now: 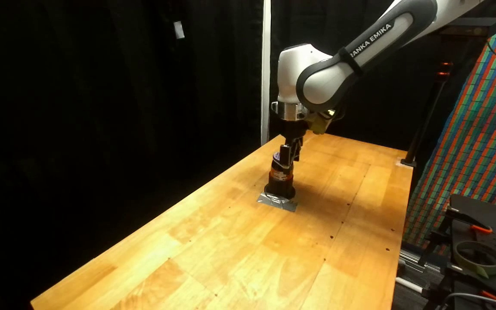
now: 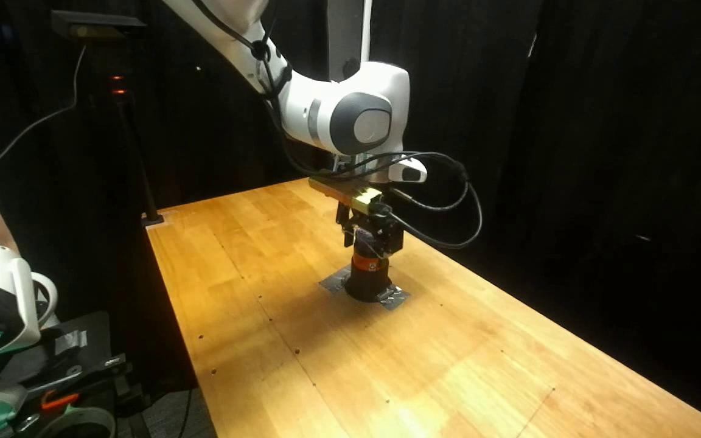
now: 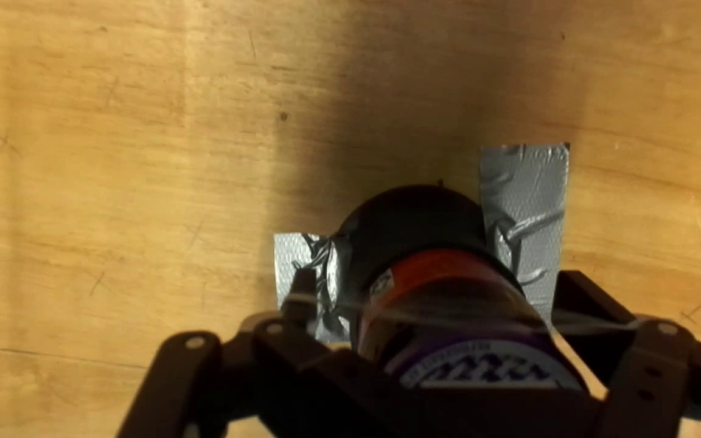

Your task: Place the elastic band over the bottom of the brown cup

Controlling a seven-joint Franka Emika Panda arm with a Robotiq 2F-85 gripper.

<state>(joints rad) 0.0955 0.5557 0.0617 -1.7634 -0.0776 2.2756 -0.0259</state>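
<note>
The brown cup [image 1: 280,176] stands upright on the table, its wider dark end down and a round purple-and-white printed end up. It also shows in an exterior view [image 2: 369,283] and in the wrist view [image 3: 448,267]. My gripper [image 3: 442,298] is open and points down, one finger on each side of the cup's upper part. It shows in both exterior views [image 1: 291,159] [image 2: 373,243]. The thin pale elastic band [image 3: 399,313] is stretched between the two fingers and crosses the near side of the cup's body. The band's far side is hidden by the gripper.
Silver tape [image 3: 527,201] holds the cup's dark end to the wooden table [image 1: 230,258]. A black post [image 1: 422,116] stands at a table corner. A cart with a tape roll [image 1: 478,256] stands beside the table. Cables [image 2: 442,201] loop out from the wrist.
</note>
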